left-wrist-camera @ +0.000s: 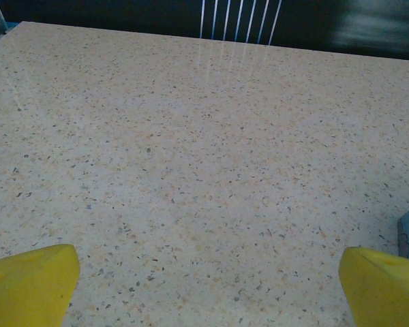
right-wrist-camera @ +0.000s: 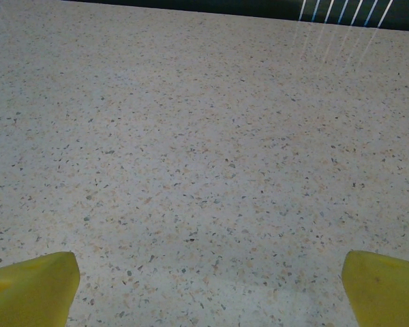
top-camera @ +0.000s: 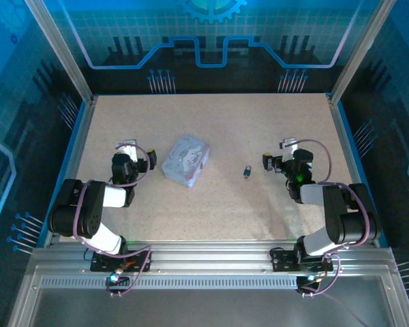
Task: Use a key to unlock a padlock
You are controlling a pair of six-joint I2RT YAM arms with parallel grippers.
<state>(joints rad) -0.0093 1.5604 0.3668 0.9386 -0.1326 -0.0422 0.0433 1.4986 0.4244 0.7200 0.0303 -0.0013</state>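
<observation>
Bottom of the top view: both arm bases are bolted to the rail, one at lower left, one at lower right. The left gripper (top-camera: 127, 148) stands left of centre over the table (top-camera: 211, 122). In its wrist view the yellow fingertips (left-wrist-camera: 34, 283) sit at the two lower corners, spread wide and released, with bare speckled surface between them. The right gripper (top-camera: 286, 146) stands right of centre. Its wrist view likewise shows yellow fingertips (right-wrist-camera: 34, 286) far apart, released, nothing gripped. The padlock (top-camera: 247, 172) lies on the table just right of frame centre, between the two grippers, nearer the right one and touching neither. The key cannot be told apart from the padlock at this size, so its place cannot be stated. The pale lilac tin (top-camera: 186, 161) lies left of centre, near the left gripper and apart from the padlock. The far table edge meets a dark, blue-lit wall
</observation>
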